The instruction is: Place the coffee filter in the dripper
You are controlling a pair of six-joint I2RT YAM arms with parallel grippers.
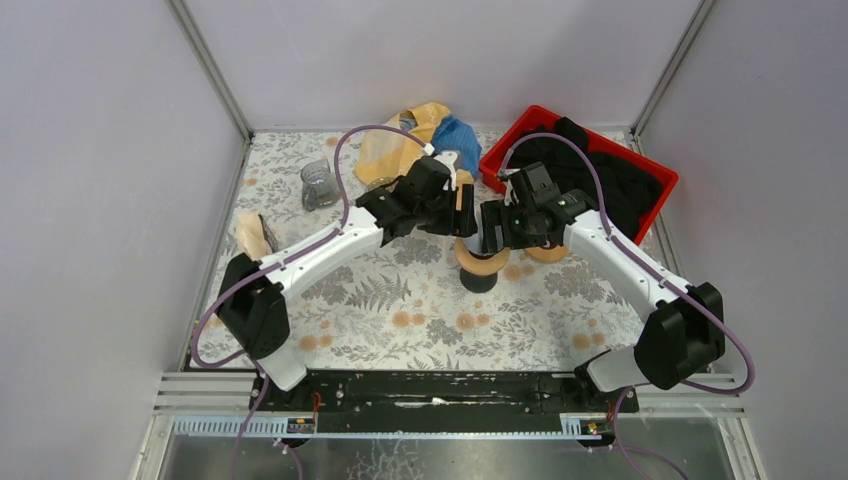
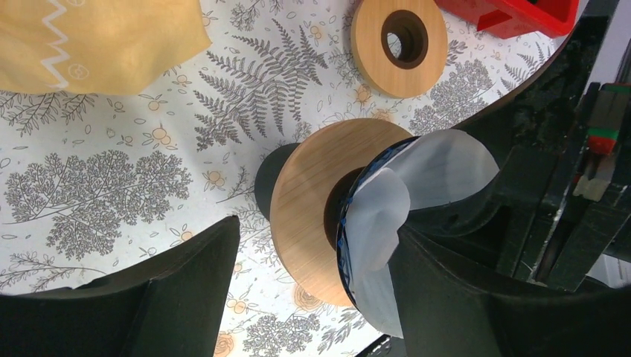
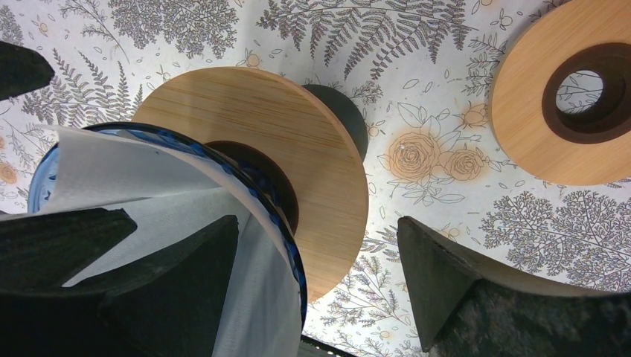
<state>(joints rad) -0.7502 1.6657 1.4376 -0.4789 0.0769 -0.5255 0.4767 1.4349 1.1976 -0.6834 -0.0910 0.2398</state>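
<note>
Floral tabletop (image 1: pixel 400 300): wrist views, unlike overhead, show filter (image 2: pixel 439 167) inside dripper (image 2: pixel 312 193).

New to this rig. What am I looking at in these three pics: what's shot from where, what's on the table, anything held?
These are two robot arms bolted at the near edge of a table, each ending in a two-finger claw. The wide picture comes from a fixed camera above and behind them. The other two come from a camera on each wrist, so each shows its own claw up close.

In the middle stands a dripper with a wooden collar, and a white paper filter sits in it. Around it lie a second wooden ring, a clear cup, a yellow cloth and a red bin with dark fabric inside.

Both arms meet over the dripper. The left claw and right claw are open, each with one finger by the filter. Neither seems to grip anything.
</note>
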